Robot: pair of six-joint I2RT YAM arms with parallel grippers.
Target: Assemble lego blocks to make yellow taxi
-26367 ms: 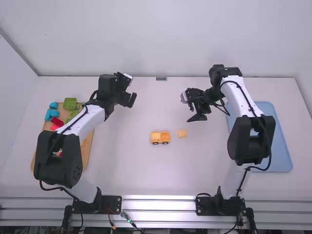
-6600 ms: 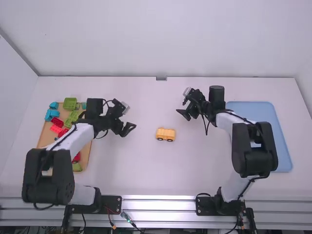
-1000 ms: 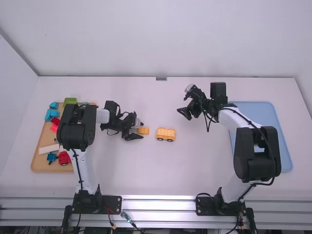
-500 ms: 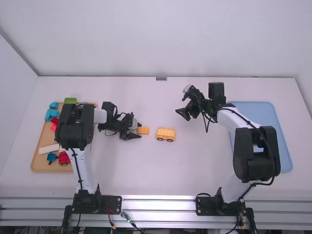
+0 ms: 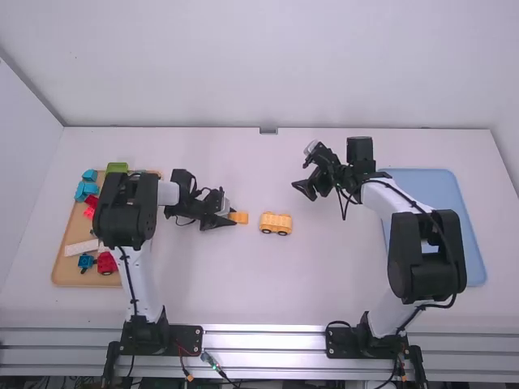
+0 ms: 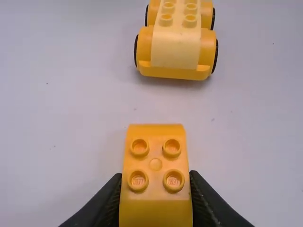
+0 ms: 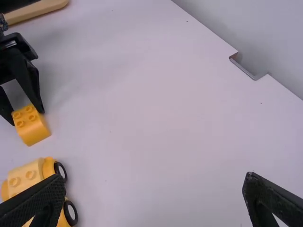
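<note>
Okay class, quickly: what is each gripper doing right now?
Left gripper: fingers closed on the sides of the orange-yellow plastic block with four round studs.
Right gripper: fingers open, holding nothing.

The left gripper [image 5: 233, 218] has the block [image 6: 155, 177] between its fingers, touching on both sides. Just right of this gripper, past the block and apart from it, is the car [image 5: 276, 222], on the table [image 5: 243, 284]. Farther right and ahead is the right gripper [image 5: 302, 191], beyond the car. Well to the right of both grippers is the tray [image 5: 470, 251], partly beneath the right arm. Left of the left gripper is the board [image 5: 65, 271], partly beneath the left arm; bricks [image 5: 85, 191] lie on it, some ahead of that gripper's level, others behind.
</note>
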